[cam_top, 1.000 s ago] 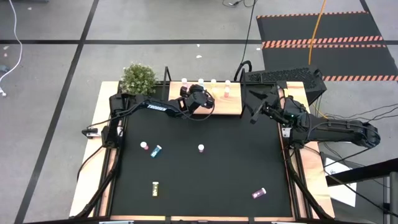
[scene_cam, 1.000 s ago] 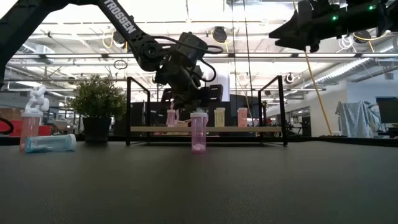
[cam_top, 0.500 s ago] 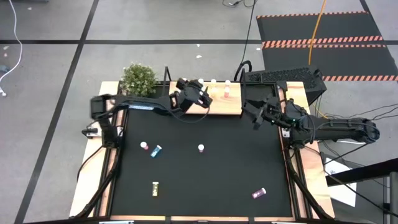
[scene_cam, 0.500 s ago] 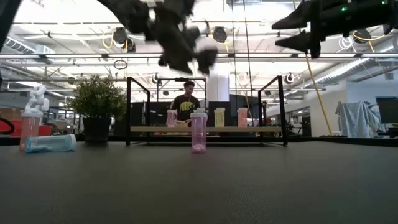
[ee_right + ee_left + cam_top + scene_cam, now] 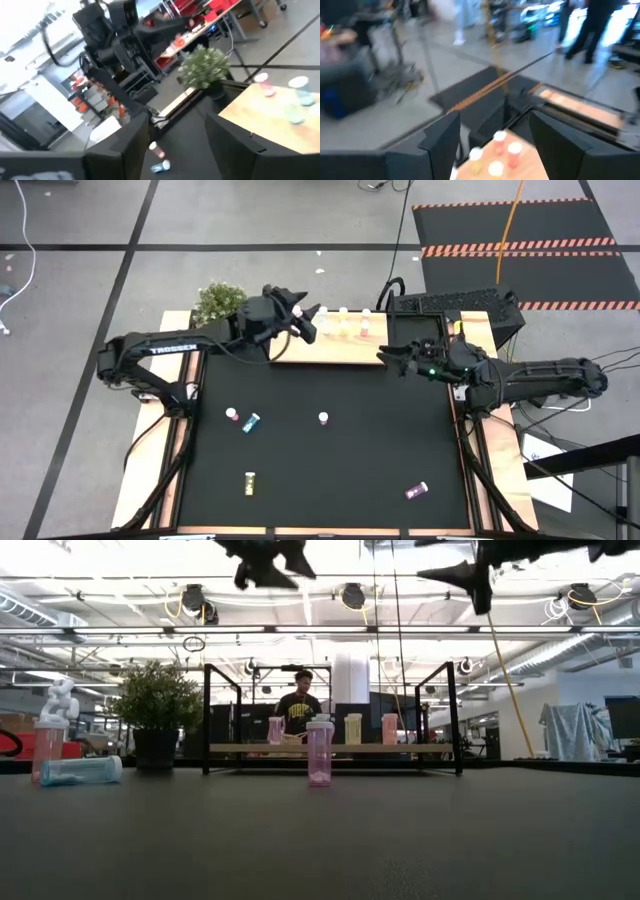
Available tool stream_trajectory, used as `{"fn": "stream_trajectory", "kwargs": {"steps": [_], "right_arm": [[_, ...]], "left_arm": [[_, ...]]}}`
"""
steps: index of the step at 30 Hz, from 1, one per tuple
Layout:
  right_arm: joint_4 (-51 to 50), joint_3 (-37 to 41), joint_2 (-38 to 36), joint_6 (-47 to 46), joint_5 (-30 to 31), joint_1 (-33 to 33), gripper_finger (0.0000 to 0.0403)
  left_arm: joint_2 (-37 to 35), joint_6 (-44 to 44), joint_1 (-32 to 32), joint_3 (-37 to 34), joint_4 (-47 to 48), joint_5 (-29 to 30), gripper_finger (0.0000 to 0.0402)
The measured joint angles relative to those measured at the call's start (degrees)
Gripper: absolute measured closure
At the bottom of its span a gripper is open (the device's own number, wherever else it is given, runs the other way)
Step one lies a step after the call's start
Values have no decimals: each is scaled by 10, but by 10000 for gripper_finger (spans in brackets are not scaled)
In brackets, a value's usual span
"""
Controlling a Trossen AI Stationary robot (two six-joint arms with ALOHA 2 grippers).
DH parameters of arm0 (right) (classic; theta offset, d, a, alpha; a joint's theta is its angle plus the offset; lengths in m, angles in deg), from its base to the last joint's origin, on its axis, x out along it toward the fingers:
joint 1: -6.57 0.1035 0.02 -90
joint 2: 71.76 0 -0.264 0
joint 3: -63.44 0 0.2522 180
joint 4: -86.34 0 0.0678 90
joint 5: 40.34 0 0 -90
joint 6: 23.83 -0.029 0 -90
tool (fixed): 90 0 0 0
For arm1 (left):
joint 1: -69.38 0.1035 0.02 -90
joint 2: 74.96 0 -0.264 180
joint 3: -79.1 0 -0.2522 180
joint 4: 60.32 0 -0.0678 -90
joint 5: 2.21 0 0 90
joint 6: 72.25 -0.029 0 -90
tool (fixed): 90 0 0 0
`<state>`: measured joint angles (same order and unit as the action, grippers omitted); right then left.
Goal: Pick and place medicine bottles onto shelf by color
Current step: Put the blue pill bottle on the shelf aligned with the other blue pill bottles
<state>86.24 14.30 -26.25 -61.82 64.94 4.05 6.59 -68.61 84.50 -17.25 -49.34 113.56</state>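
Looking down from above, I saw the left gripper (image 5: 303, 321) up over the shelf's (image 5: 345, 352) 9 o'clock end, fingers spread with nothing between them. My right gripper (image 5: 385, 356) hung off the shelf's 3 o'clock edge, jaws also parted and empty. 4 medicine bottles (image 5: 344, 320) stood in a row along the shelf's 12 o'clock side. On the black mat (image 5: 330, 470) were 5 more: a pink one (image 5: 232, 414) near a teal one (image 5: 250, 423) at 9 o'clock, a pink one (image 5: 323, 418) upright near centre, a yellow one (image 5: 249, 481) at 7 o'clock, a purple one (image 5: 416, 491) lying at 4 o'clock. A potted plant (image 5: 221, 304) sat at 11 o'clock.
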Motion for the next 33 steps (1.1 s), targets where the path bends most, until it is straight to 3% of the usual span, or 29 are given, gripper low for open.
{"fn": "stream_trajectory", "kwargs": {"steps": [5, 11, 16, 19, 21, 23, 27, 33], "right_arm": [[-23, -23, 78, -8, 84, 88, 233], [-16, -63, 192, -24, 179, 173, 256], [13, -101, 293, 103, 284, 233, 275], [107, -102, 354, 186, 251, 242, 281], [163, -102, 396, 191, 224, 239, 282], [196, -103, 438, 121, 236, 231, 282], [280, -105, 510, -40, 215, 195, 282], [299, -187, 568, -74, 151, 191, 299]], "left_arm": [[-33, -51, -6, 0, 28, -53, 168], [-107, 7, -17, 0, 232, -147, 168], [-176, 40, -40, 0, 345, -233, 167], [-201, 74, -63, 0, 403, -226, 167], [-211, 144, -77, -4, 430, -178, 167], [-218, 188, -91, -18, 432, -144, 167], [-221, 231, -134, -51, 453, -146, 167], [-218, 377, -206, -136, 494, -154, 167]]}}
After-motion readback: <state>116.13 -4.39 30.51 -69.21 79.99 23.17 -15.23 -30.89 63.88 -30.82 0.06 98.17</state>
